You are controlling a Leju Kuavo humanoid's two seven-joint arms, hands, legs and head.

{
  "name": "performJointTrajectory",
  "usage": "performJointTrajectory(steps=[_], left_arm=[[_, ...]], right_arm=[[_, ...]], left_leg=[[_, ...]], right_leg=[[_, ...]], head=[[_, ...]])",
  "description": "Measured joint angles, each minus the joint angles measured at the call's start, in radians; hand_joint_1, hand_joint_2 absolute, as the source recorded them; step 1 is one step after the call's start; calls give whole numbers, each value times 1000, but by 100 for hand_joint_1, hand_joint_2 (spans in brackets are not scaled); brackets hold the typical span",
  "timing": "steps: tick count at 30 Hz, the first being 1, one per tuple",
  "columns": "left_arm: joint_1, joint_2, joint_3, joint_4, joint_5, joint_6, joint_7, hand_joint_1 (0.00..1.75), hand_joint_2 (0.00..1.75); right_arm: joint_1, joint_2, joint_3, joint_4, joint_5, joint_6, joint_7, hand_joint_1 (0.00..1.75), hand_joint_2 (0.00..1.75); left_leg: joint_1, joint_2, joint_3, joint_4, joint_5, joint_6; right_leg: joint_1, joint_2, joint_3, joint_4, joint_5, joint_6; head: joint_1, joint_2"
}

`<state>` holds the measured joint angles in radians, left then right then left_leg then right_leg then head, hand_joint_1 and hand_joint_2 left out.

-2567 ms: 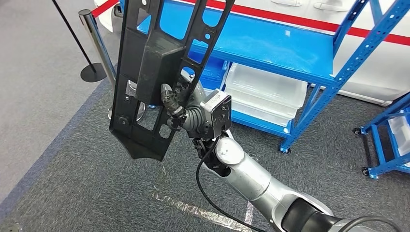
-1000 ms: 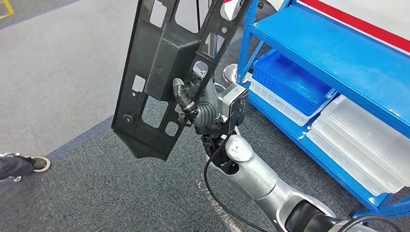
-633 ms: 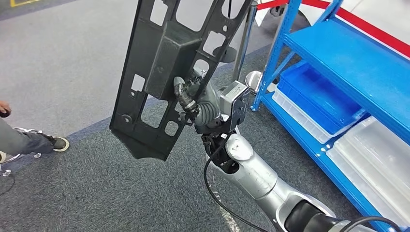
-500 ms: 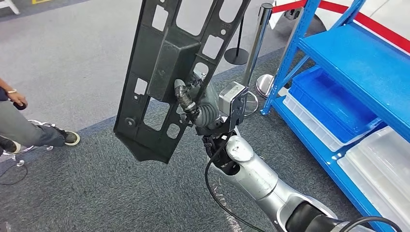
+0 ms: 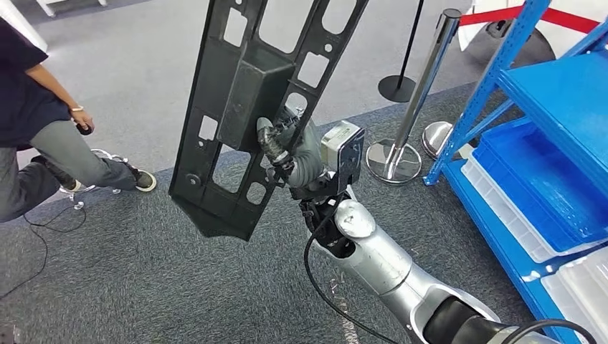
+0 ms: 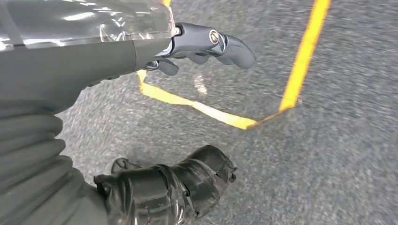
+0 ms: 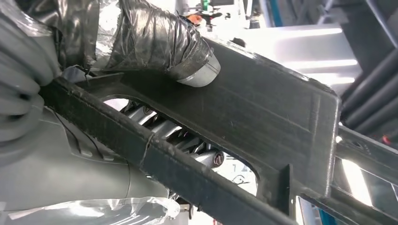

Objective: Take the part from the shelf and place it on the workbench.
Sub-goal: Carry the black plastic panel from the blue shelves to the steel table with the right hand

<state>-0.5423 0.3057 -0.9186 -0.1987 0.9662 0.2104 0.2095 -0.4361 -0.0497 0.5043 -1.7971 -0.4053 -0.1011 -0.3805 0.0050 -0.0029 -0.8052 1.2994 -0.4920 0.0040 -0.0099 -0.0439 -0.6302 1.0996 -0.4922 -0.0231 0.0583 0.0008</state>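
the part [image 5: 240, 107] is a long black plastic panel full of cut-out windows, with a raised box in its middle. it is up in the air in front of me, tilted, its lower end over the grey carpet [image 5: 143, 279] and its top running out of the head view. my right hand [image 5: 283, 147] grips it near that box: the taped thumb [image 7: 159, 40] presses on the outer face, and my other fingers [image 7: 164, 126] show through a window from behind the panel, so it is pinched between them.

my left hand [image 6: 141, 126] hangs over the carpet with nothing in it, its thumb and fingers apart. yellow tape lines [image 6: 295, 70] cross the floor under it.

to my right stands the blue shelf [image 5: 559, 100], well apart from the part, with a blue bin [image 5: 538, 172] and a clear bin [image 5: 581, 287] on its lower level. a chrome post [image 5: 419, 93] stands between the shelf and my arm. on my left a person [image 5: 36, 136] in a dark top and grey trousers stands at the carpet's edge.
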Motion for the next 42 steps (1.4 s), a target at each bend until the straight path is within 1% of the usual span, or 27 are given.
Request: performJointTrajectory(steps=[1, 2, 4, 5, 7, 9, 11, 12, 13, 14, 16, 18, 20, 22, 23, 24, 26, 28, 29, 30, 31, 33, 35, 37, 38, 40, 42], left_arm=[[-1, 1, 0, 0, -1, 0, 2, 0, 175], [-2, 2, -1, 0, -2, -1, 4, 0, 175], [-11, 5, -1, 0, -5, -2, 8, 0, 175], [-16, 7, -1, 0, -6, -2, 9, 0, 175], [-20, 12, -2, 0, -8, -3, 13, 0, 175], [-21, 15, -3, 1, -9, -4, 18, 0, 175], [-27, 12, -4, 1, -10, -5, 21, 0, 175], [-29, 9, -4, 1, -10, -7, 23, 0, 175], [-29, 5, -4, 1, -10, -9, 24, 0, 175], [-27, 2, -4, 0, -10, -10, 26, 0, 175], [-24, -2, -5, 1, -10, -11, 28, 0, 175], [-26, -1, -5, 1, -10, -12, 29, 0, 175], [-29, 2, -5, 1, -11, -15, 30, 0, 175], [-23, 6, -5, 2, -11, -17, 32, 0, 175], [-21, 8, -6, 2, -11, -17, 33, 0, 175], [-20, 10, -8, 2, -12, -17, 33, 0, 175], [-25, 9, -12, 3, -12, -18, 33, 0, 175], [-26, 6, -15, 3, -12, -19, 33, 0, 175], [-24, 3, -16, 3, -11, -20, 33, 0, 175], [-21, 2, -17, 3, -11, -20, 33, 0, 175], [-20, 1, -17, 3, -11, -20, 33, 0, 175], [-22, 4, -17, 3, -11, -20, 33, 0, 175], [-32, 8, -17, 3, -11, -20, 33, 0, 175], [-37, 13, -17, 3, -11, -20, 33, 0, 175], [-37, 15, -17, 3, -11, -20, 33, 0, 175], [-36, 17, -17, 3, -11, -20, 34, 0, 175], [-39, 15, -17, 4, -10, -20, 34, 0, 175]], right_arm=[[-1, 0, 0, 0, 9, -3, 2, 175, 175], [-2, 0, 0, 0, 14, -4, 3, 175, 175], [-4, -1, 0, 0, 16, -6, 3, 175, 175], [-4, -1, 0, 1, 14, -8, 4, 175, 175], [-5, -1, 0, 2, 11, -10, 4, 175, 175], [-8, -1, 0, 4, 8, -9, 4, 175, 175], [-11, -2, 0, 7, 2, -7, 2, 175, 175], [-11, -2, 0, 8, -1, -6, 2, 175, 175], [-10, -3, 0, 11, -4, -5, 2, 175, 175], [-9, -3, 0, 13, -6, -4, 2, 175, 175], [-10, -3, 0, 16, -7, -1, 2, 175, 175], [-11, -4, 0, 18, -8, 2, 2, 175, 175], [-12, -4, 0, 21, -9, 4, 2, 175, 175], [-13, -5, 0, 23, -10, 4, 3, 175, 175], [-14, -5, 0, 24, -10, 4, 3, 175, 175], [-16, -4, 0, 25, -10, 4, 3, 175, 175], [-18, -4, 0, 25, -10, 5, 2, 175, 175], [-18, -4, 0, 25, -10, 6, 2, 175, 175], [-18, -5, 0, 25, -10, 6, 2, 175, 175], [-18, -5, 0, 26, -10, 7, 3, 175, 175], [-18, -5, 0, 26, -10, 8, 3, 175, 175], [-18, -5, 0, 26, -10, 10, 3, 175, 175], [-17, -5, 0, 26, -10, 11, 3, 175, 175], [-17, -6, 0, 27, -10, 13, 3, 175, 175], [-17, -6, 0, 28, -10, 14, 3, 175, 175], [-18, -7, 0, 29, -10, 15, 3, 175, 175], [-17, -8, 0, 31, -10, 16, 3, 175, 175]], left_leg=[[-9, 8, 36, -64, 31, 12], [-22, 32, 75, -134, 52, 26], [-47, 73, 131, -236, 73, 47], [-54, 80, 139, -253, 72, 53], [-53, 54, 155, -284, 84, 59], [-44, 31, 181, -322, 99, 61], [-36, 8, 194, -339, 107, 63], [-34, -6, 194, -337, 107, 64], [-31, -21, 192, -334, 105, 63], [-27, -37, 191, -328, 101, 58], [-14, -68, 185, -305, 88, 43], [-2, -97, 166, -263, 67, 21], [3, -123, 139, -233, 57, 7], [7, -141, 124, -229, 60, 2], [7, -129, 118, -224, 59, -1], [6, -103, 107, -205, 52, -4], [3, -34, 58, -111, 13, -8], [4, -6, -7, 7, -25, -6], [3, -3, -23, 32, -25, -2], [1, -3, -21, 21, -8, 4], [-5, 1, 3, -28, 23, 12], [-29, 46, 74, -164, 78, 31], [-53, 86, 118, -247, 92, 45], [-63, 73, 133, -275, 93, 52], [-60, 59, 145, -290, 99, 53], [-49, 35, 170, -320, 109, 58], [-40, 10, 181, -329, 111, 64]], right_leg=[[2, -13, 2, -1, -1, -2], [4, -25, 6, -5, -3, -3], [6, -49, 14, -18, -2, -1], [7, -61, 18, -26, 0, 1], [8, -78, 29, -41, 0, 6], [5, -35, 29, -24, -15, 10], [2, 28, -16, 70, -56, 15], [0, 41, -51, 133, -78, 19], [-1, 44, -81, 181, -88, 24], [-4, 45, -98, 200, -81, 31], [-14, 52, -78, 131, -19, 48], [-28, 97, -36, 35, 20, 63], [-31, 128, -25, 12, 12, 54], [-28, 108, -28, 15, 12, 33], [-28, 97, -27, 13, 13, 25], [-27, 86, -25, 10, 14, 20], [-20, 61, -19, 4, 14, 13], [-10, 33, -14, 2, 10, 8], [-6, 19, -12, 2, 8, 5], [-3, 6, -9, 1, 4, 2], [-1, -6, -4, 1, 1, 0], [2, -31, 10, -7, -5, 0], [3, -54, 23, -23, -6, 3], [3, -80, 34, -37, -6, 9], [3, -79, 38, -39, -10, 12], [2, -31, 25, 1, -29, 17], [1, 29, -39, 115, -70, 22]], head=[[0, 0], [0, 0], [0, 0], [0, 0], [1, 0], [1, 0], [1, 0], [1, 0], [2, 0], [2, 0], [2, 0], [2, 0], [3, 0], [4, 0], [1, 0], [-1, 0], [-6, 0], [-8, 0], [-8, 0], [-8, 0], [-8, 0], [-8, 0], [-8, 0], [-8, 0], [-7, 0], [-8, 0], [-9, 0]])
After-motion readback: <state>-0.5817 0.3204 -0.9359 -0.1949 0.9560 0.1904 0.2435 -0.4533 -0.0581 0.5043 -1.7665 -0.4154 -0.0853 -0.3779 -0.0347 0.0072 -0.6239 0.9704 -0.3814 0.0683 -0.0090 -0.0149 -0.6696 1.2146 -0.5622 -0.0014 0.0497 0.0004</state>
